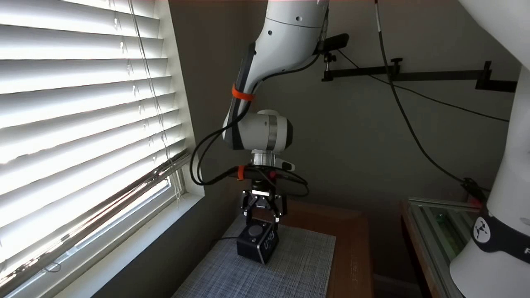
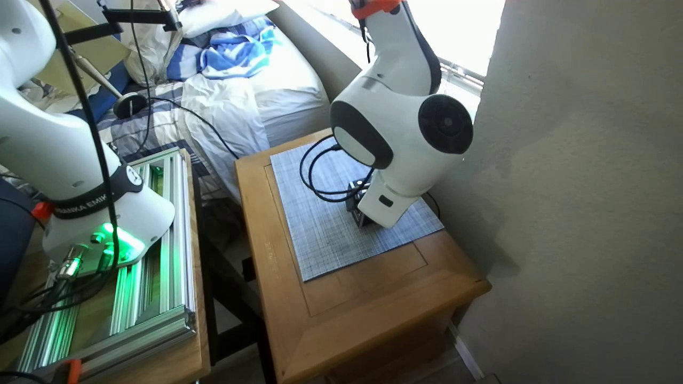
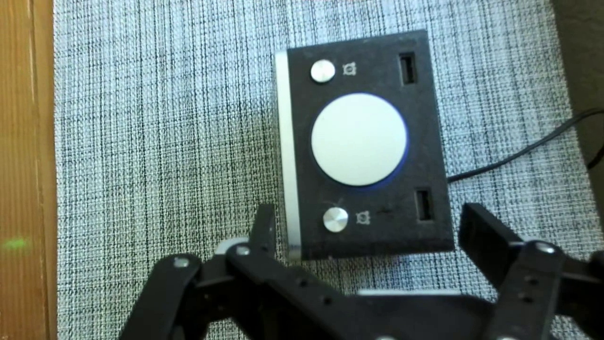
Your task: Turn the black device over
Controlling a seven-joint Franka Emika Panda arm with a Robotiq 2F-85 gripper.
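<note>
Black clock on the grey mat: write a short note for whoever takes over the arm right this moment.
Gripper: open, nothing held; in the wrist view its jaws stand either side of the black clock. How low they reach is hard to tell.
Clock: resting on the grey mat, big round button facing up, cord leading off one side.
Done: gripper placed at the clock; not turned over yet.
Left: probably close on the clock, lift, turn it over, set it down, let go. The cord could snag.
</note>
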